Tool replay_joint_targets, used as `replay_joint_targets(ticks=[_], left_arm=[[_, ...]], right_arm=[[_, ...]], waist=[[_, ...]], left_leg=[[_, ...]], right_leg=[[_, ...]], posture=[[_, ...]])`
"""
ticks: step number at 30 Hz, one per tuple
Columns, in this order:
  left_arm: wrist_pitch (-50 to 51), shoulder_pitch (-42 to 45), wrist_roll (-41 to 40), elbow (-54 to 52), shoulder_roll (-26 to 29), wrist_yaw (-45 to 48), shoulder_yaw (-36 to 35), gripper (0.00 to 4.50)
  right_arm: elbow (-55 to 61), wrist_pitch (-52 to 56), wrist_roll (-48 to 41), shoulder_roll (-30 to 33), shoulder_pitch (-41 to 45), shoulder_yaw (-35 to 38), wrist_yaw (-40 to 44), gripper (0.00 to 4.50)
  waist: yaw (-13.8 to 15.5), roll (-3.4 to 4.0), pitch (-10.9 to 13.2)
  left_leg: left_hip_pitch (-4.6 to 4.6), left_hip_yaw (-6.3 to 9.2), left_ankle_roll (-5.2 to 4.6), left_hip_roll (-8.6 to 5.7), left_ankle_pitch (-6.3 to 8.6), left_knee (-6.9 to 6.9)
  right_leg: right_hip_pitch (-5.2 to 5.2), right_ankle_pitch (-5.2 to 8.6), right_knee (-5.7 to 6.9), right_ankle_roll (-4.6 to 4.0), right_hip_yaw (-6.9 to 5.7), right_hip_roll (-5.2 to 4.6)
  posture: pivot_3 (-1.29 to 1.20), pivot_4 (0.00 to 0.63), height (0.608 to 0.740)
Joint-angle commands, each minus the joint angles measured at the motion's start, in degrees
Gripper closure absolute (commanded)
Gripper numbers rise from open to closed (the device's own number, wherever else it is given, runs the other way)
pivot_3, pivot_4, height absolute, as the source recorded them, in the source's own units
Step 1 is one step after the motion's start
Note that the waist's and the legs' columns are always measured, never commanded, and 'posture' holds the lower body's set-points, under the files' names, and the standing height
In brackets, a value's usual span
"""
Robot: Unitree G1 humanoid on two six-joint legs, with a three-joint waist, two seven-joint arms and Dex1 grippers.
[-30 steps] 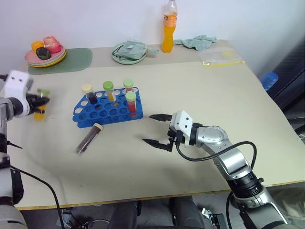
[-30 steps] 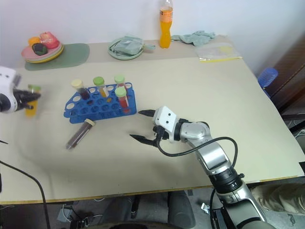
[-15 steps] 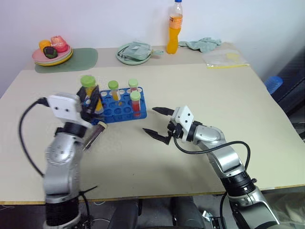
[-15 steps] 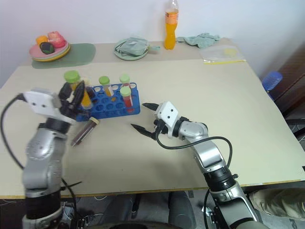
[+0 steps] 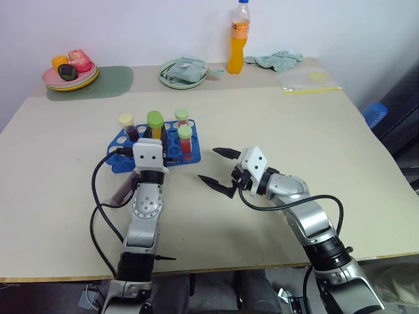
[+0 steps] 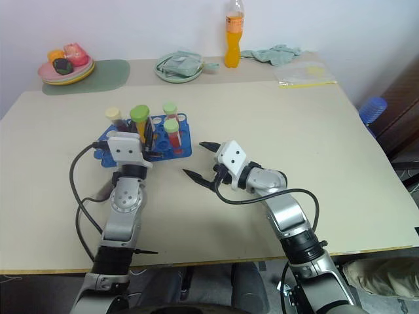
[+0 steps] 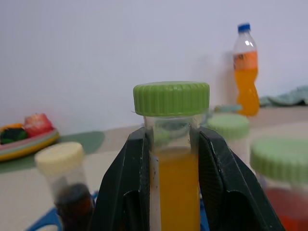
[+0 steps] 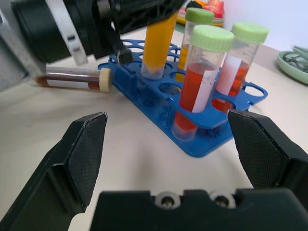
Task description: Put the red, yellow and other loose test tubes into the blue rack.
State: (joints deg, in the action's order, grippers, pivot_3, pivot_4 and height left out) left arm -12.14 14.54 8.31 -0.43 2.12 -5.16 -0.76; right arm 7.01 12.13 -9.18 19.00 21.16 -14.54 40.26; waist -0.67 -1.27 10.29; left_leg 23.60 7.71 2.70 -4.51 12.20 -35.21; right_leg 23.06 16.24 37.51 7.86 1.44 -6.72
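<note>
Yellow tube (image 7: 175, 187) clamped in left pincer (image 7: 172, 192) over blue rack (image 8: 202, 126) – right pincer (image 5: 216, 166) wide open, empty.

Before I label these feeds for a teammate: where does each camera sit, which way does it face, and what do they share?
Left eye view: on the head, looking forward and down at the table; both arms show.
Right eye view: beside it, same scene.
Left wrist view: looks along the left gripper, its fingers shut on the yellow tube, toward the orange bottle.
Right wrist view: looks between the open right gripper fingers at the blue rack.
Shared: both wrist views show the yellow tube.
</note>
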Motion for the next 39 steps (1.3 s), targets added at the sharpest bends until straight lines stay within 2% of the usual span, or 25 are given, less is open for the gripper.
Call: replay_joint_targets(ticks=[1,5,17,39], left_arm=[[0.09,0.78,0.09,0.02,0.30,0.10,0.19,3.71],[0.77,0.94,-1.81,0.58,-0.51,0.40,-0.18,3.71],[3.30,0.78,0.49,1.33,0.31,-1.60,-0.19,3.71],[6.77,-0.11,-1.22,-0.61,-0.56,-0.77,-0.53,3.71]], right_arm=[[3.05,-0.26,-0.05,-0.12,0.12,1.03,-0.70,0.07],[3.16,-0.26,-0.02,-0.14,-0.05,0.86,-0.99,0.07],[2.20,-0.64,0.20,-0.61,0.29,0.15,-0.76,0.07],[2.18,-0.16,0.01,-1.31,0.51,0.03,-0.65,0.07]], waist=[[-0.02,0.00,0.00],[-0.01,0.00,0.00],[-0.02,0.01,-0.02],[-0.09,0.02,-0.02]], left_leg=[[0.00,0.00,0.00,0.00,0.00,0.00],[0.00,0.00,0.00,0.00,0.00,0.00],[-0.06,0.01,0.00,0.00,0.00,0.01],[-0.13,0.04,-0.01,0.02,0.01,0.04]], right_leg=[[0.00,0.00,0.00,0.00,0.00,0.00],[0.00,0.00,0.00,0.00,0.00,0.00],[-0.05,0.00,-0.01,0.00,-0.01,0.01],[-0.16,0.00,-0.08,0.00,-0.02,0.03]], posture=[[0.00,0.150,0.740],[0.00,0.150,0.740],[0.00,0.150,0.740],[0.00,0.150,0.740]])
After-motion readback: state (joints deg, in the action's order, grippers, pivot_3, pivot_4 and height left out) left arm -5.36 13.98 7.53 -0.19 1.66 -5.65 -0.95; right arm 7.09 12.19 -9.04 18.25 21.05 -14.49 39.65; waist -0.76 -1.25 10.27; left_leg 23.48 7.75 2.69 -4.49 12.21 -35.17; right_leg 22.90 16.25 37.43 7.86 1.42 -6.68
